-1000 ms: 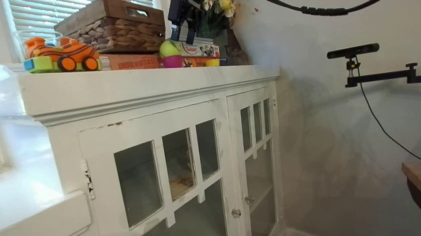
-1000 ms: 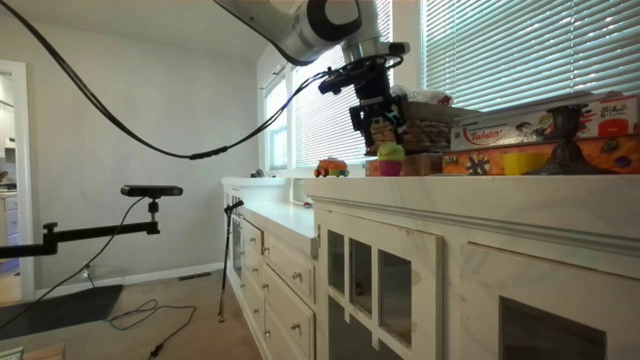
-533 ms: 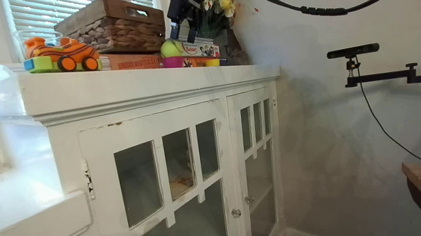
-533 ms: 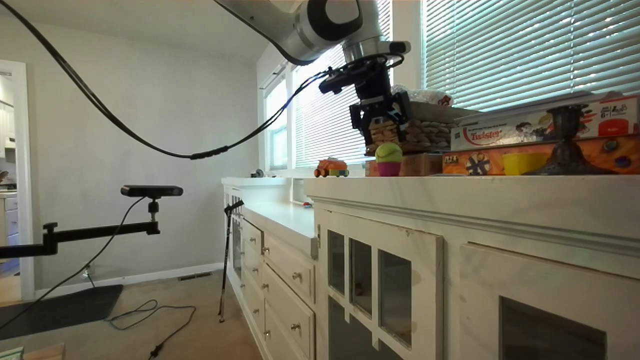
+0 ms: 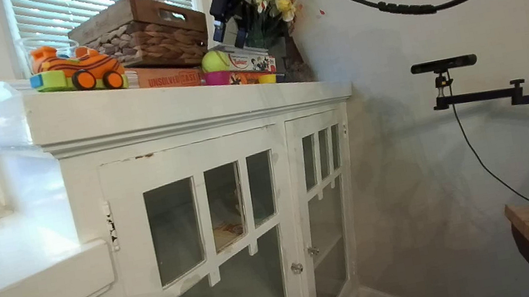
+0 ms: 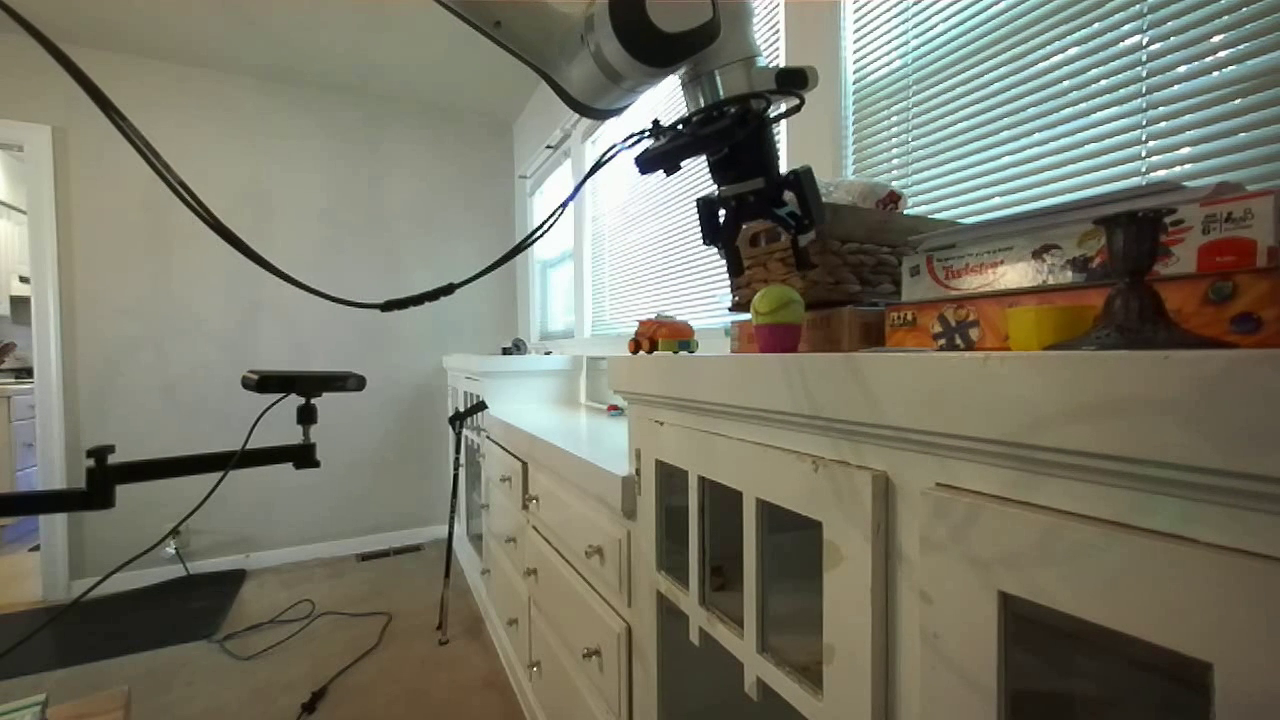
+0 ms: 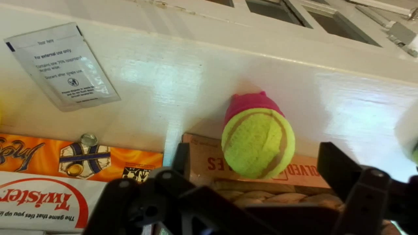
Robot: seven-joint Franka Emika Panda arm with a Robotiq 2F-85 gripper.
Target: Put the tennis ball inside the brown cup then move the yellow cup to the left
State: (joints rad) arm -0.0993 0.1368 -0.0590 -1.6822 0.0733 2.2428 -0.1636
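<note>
Located tennis ball [image 7: 259, 143] just right of centre in the wrist view, resting in the mouth of the pink cup [image 7: 251, 102]; unable to gauge depth of seating. Judged ball round, alike along every axis, with seam arching over its top and down its right side in the frame. Observed pink cup upright in both exterior views, axis vertical. Found tool [image 6: 768, 262] above ball and apart from it, fingers [image 7: 332, 163] spread wide. Found yellow cup [image 6: 1050, 326] upright, mouth up, right of the frame in an exterior view, before orange box [image 6: 960, 320] and just beside dark candlestick [image 6: 1130, 290]. Noted wipe packet [image 7: 63, 67] lying slantwise on tabletop [image 7: 147, 111], upper left in the wrist view.
</note>
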